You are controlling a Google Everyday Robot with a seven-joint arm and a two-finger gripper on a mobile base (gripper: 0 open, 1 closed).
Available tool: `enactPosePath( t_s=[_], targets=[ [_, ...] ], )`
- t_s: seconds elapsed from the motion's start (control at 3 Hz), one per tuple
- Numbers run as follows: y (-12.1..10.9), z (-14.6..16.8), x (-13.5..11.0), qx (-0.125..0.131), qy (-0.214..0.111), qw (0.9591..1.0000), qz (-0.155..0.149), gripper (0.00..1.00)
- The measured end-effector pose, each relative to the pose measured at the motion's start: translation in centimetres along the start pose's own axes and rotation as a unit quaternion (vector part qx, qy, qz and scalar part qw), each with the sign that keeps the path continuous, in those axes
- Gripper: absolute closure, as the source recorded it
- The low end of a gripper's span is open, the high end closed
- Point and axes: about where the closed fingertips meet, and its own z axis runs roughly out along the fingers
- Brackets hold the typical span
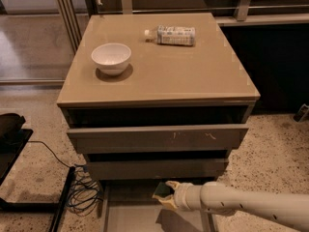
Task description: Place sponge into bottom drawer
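Note:
The sponge point(163, 190), dark green over yellow foam, is held at the end of my white arm in the camera view. My gripper point(166, 195) is shut on it and holds it over the back of the open bottom drawer point(130, 220), a grey tray pulled out at the frame's bottom. The sponge hangs just below the front of the middle drawer point(154, 169). The drawer floor under it shows a dark shadow.
A white bowl point(111, 58) and a lying plastic bottle point(171, 35) sit on the cabinet top point(193, 76). The top drawer point(159, 138) is slightly pulled out. Cables point(82, 195) and a black stand point(12, 144) lie on the speckled floor at left.

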Motion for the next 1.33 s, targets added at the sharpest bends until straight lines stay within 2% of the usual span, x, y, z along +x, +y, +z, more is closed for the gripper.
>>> enactPosePath(
  t_s=[0.33,0.67,1.0,1.33],
  targets=[
    [0.2,2.4,2.7,0.038,-0.023,0.9990,-0.011,1.00],
    [-0.4,4.1,5.8,0.056,-0.037,0.9976,-0.017,1.00],
    [-0.2,4.4,5.8,0.056,-0.036,0.9976,-0.019,1.00],
    [-0.1,7.1,7.8,0.059,-0.016,0.9980,-0.015,1.00]
  ],
)
